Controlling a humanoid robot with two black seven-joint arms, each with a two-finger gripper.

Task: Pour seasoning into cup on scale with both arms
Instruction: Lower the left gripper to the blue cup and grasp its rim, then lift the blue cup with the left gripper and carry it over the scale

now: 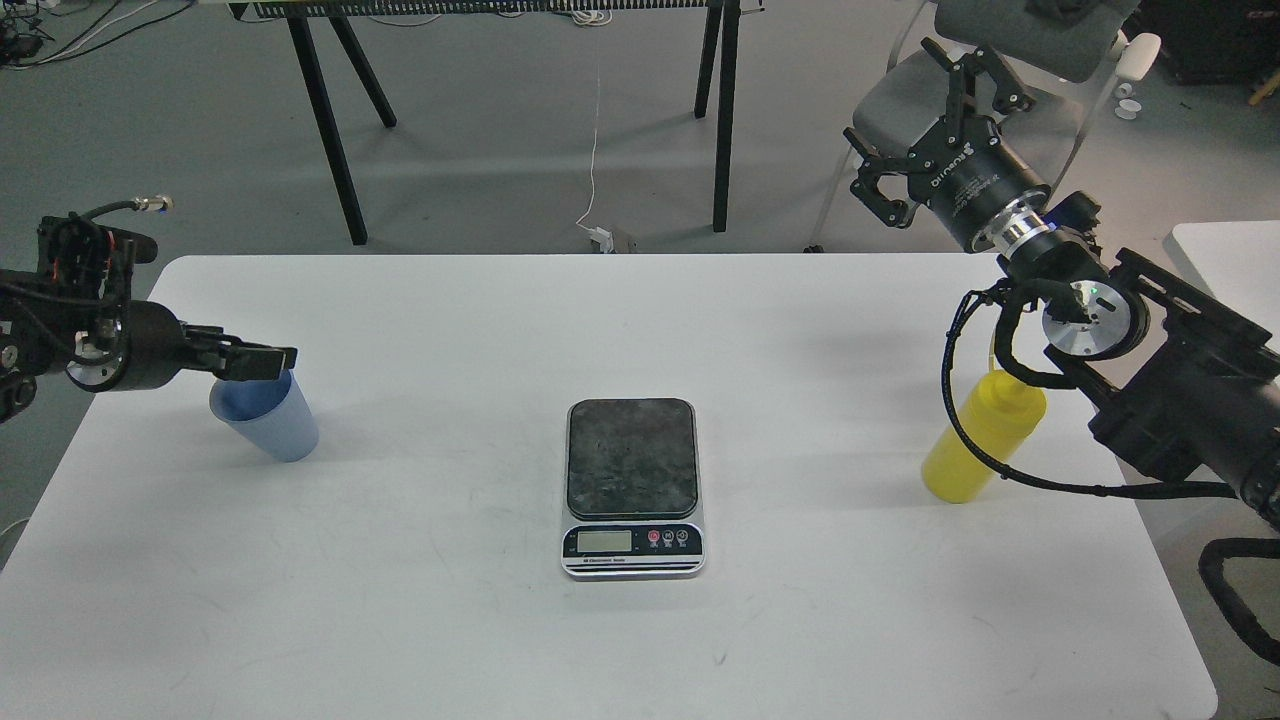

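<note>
The light blue cup [272, 428] stands on the left side of the white table [640, 640]. My left gripper [272, 361] reaches in from the left, level with the cup's rim and overlapping its far edge. Its fingers are seen edge-on as one dark bar, so touching or apart cannot be told. The scale [633, 487] lies at the table's middle with its platform bare. The yellow seasoning bottle [985, 440] stands upright at the right, its nozzle hidden behind my right arm's cable. My right gripper [925, 125] is raised beyond the table's far right edge, open and empty.
A grey chair [1010, 30] stands behind my right gripper. Black table legs [725, 110] stand on the floor beyond the far edge. A second white table [1225, 260] shows at the right edge.
</note>
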